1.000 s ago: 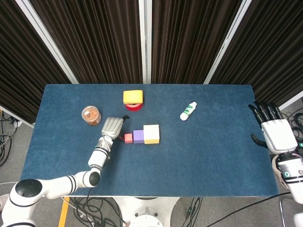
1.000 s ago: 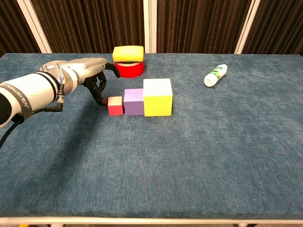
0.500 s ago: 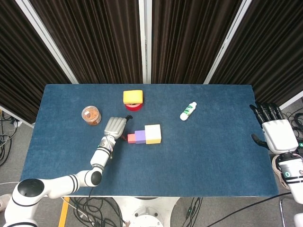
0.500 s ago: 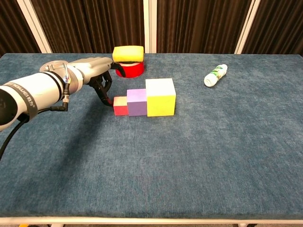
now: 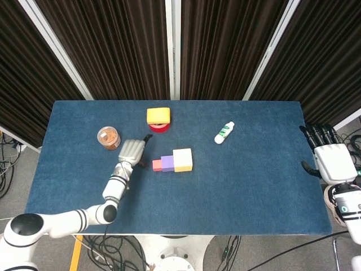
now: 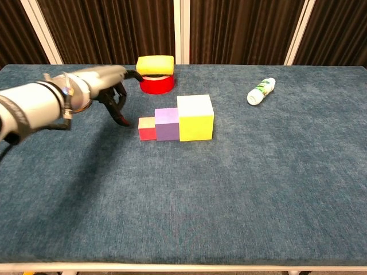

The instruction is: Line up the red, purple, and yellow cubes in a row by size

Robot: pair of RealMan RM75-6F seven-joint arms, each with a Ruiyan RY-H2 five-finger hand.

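even, fairly bright light from above in both views, no glare. soft shadows lie on the blue table [image 6: 241, 189] beneath the left arm [image 6: 34, 106], which is slightly motion-blurred in the chest view. the dark curtains [image 5: 124, 45] lose detail.

A rectangular table [image 5: 265, 186] covered in dark blue, carpet-like fabric filled the middle of the scene, its pale edge showing along the 6 o'clock side in the chest view. Behind it, toward 12 o'clock, hung dark brown pleated curtains [image 5: 118, 45] split by white vertical frame posts [image 5: 172, 48], two more of which slanted outward at 10 and 2 o'clock. The grey floor [image 5: 14, 164] showed at 9 o'clock, and black cables [image 5: 127, 248] lay tangled there and under the table's 6 o'clock edge, all under even light.
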